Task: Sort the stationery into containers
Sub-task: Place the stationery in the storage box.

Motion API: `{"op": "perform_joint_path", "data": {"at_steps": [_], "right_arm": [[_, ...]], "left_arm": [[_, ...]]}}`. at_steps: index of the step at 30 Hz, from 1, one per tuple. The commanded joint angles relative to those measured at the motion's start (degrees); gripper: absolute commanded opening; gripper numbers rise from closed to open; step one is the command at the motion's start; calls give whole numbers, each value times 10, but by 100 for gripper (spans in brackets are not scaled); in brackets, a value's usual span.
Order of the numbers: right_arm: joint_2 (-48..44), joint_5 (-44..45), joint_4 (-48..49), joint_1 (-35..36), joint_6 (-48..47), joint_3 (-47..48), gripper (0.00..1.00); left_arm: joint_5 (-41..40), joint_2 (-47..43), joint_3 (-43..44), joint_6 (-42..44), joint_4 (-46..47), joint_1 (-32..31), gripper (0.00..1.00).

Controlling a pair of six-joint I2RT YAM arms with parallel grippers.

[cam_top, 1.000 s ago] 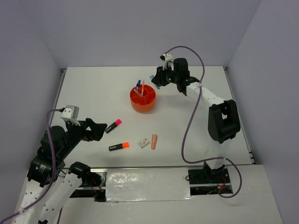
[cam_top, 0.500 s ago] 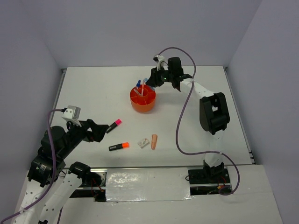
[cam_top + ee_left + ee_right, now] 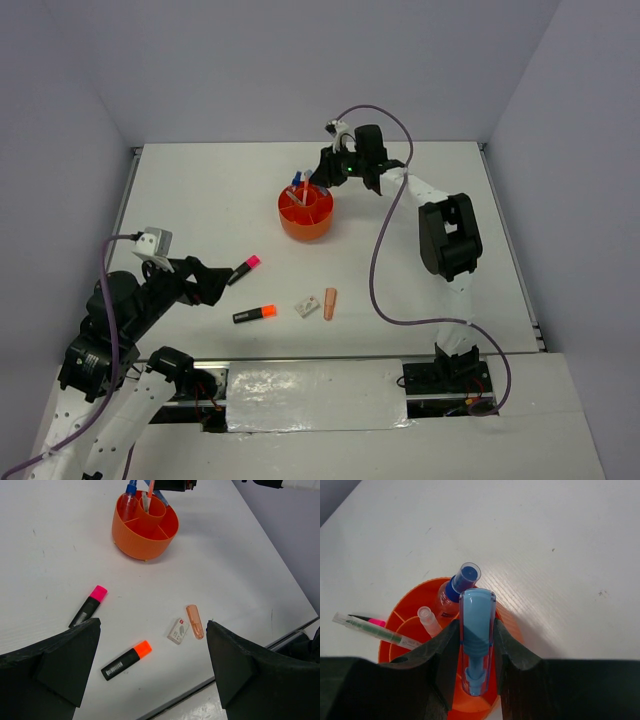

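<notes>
The round orange tub (image 3: pixel 305 213) stands at the table's middle back; it also shows in the left wrist view (image 3: pixel 150 530) and the right wrist view (image 3: pixel 395 630). My right gripper (image 3: pixel 325 175) is shut on a blue-clear eraser (image 3: pixel 476 640) and holds it over the tub's far rim. Pens and a blue-capped marker (image 3: pixel 460 582) stand in the tub. A pink-capped highlighter (image 3: pixel 88 606), an orange-capped highlighter (image 3: pixel 126 659), a white eraser (image 3: pixel 178 631) and a salmon eraser (image 3: pixel 194 621) lie on the table. My left gripper (image 3: pixel 215 283) is open, above them.
The table's near edge (image 3: pixel 210 685) with a taped strip runs just below the loose items. Grey walls stand behind and beside the table.
My right gripper has moved left with the blue eraser, from beside the tub to over its far rim. The left arm has barely moved.
</notes>
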Motion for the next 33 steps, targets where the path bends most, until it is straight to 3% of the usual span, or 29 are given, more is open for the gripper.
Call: {"op": "perform_joint_path", "data": {"at_steps": [1, 11, 33], "right_arm": [[4, -17, 32, 0, 15, 39, 22], [14, -32, 50, 0, 21, 25, 29], [-27, -37, 78, 1, 9, -40, 56]], "left_arm": [[11, -9, -1, 16, 32, -2, 99], [13, -14, -3, 16, 32, -2, 99], [16, -18, -3, 17, 33, -2, 99]]}}
